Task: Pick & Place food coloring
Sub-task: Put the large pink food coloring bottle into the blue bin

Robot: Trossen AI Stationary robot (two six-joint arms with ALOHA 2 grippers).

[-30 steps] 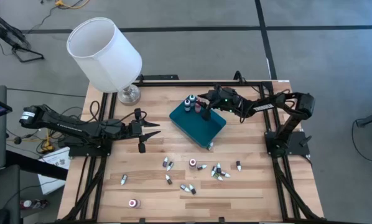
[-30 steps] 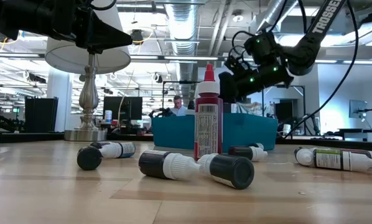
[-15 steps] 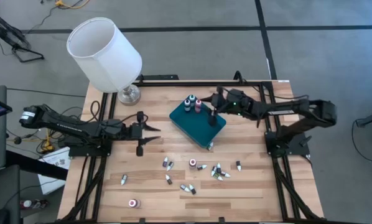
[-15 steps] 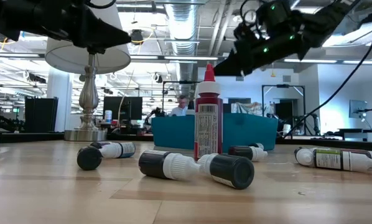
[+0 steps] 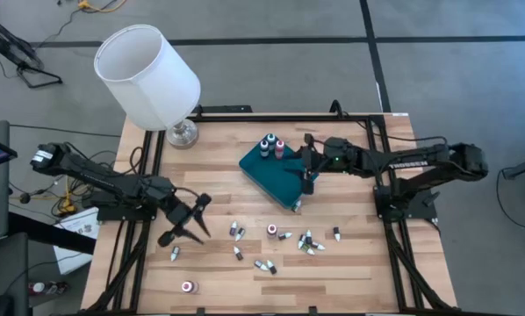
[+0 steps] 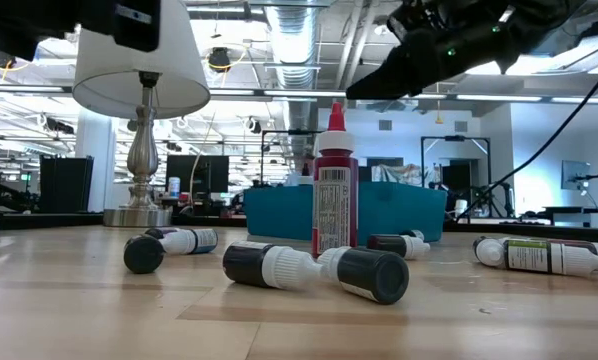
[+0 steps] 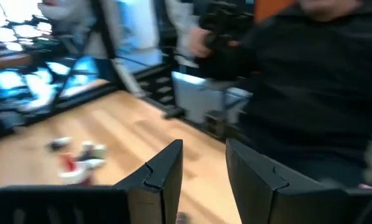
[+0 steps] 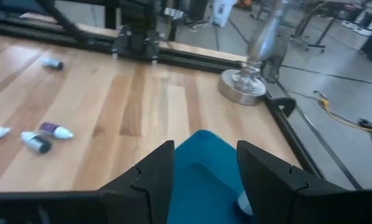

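With fingers spread and empty, the left end effector [image 5: 195, 219] should descend squarely over one dropper bottle [image 5: 175, 254] on the bench [image 5: 219, 281] — the right end effector [image 5: 306, 171], also open, waits over the teal tray [image 5: 271, 171].

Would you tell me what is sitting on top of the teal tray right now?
Three food coloring bottles stand upright at the far corner of the teal tray. The right gripper hangs open over the tray's other end and hides part of its surface.
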